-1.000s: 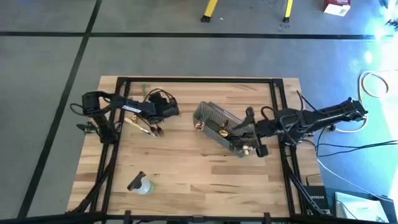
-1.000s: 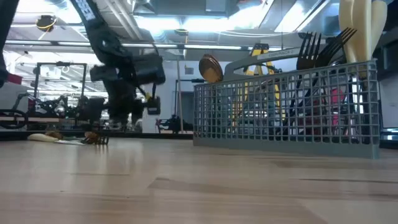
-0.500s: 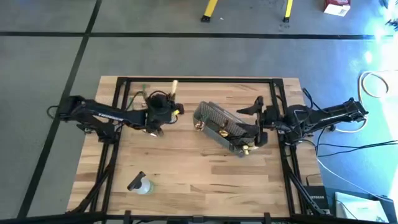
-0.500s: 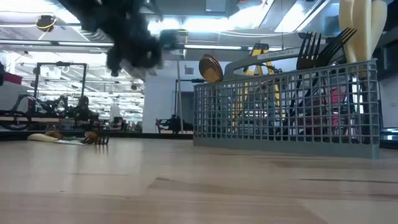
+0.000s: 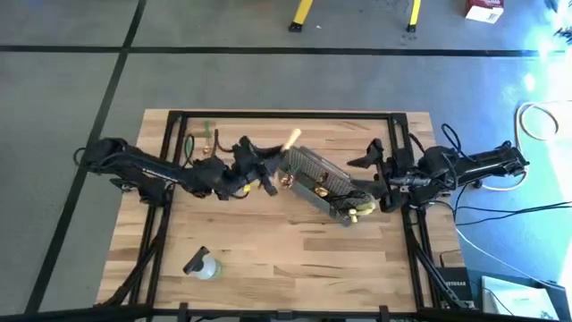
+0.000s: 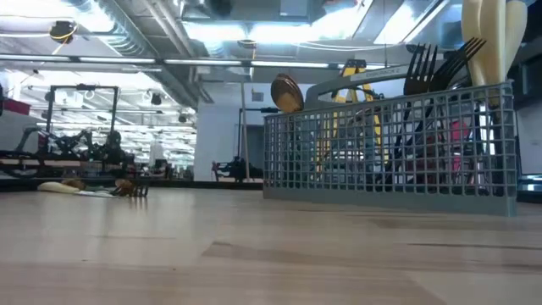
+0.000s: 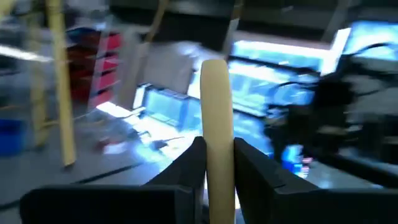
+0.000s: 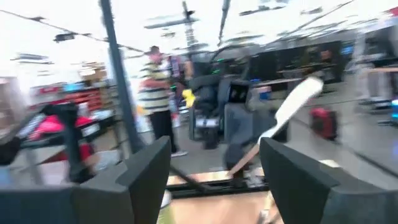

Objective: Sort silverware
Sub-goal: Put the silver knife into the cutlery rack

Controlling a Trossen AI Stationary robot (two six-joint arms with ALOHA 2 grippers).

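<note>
- Left gripper [image 5: 268, 165] is pinching a pale tan slim utensil [image 5: 291, 139] just beside the grey wire-mesh basket [image 5: 313, 175], handle sticking up between its fingers [image 7: 191, 163].
- Right gripper [image 5: 374, 161] sits by the basket's other end, fingers [image 8: 143, 168] spread wide, holding nothing.
- Black forks [image 6: 436, 63] and a gold spoon [image 6: 286, 91] stand in the basket; a few utensils [image 5: 202, 136] lie on the wooden table [image 5: 268, 241].

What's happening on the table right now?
The left hand is shut on a pale tan utensil, carrying it toward the grey mesh basket, which already holds black forks and a gold spoon. The right hand is open beside the basket's far end. A few utensils lie on the table's back left.
</note>
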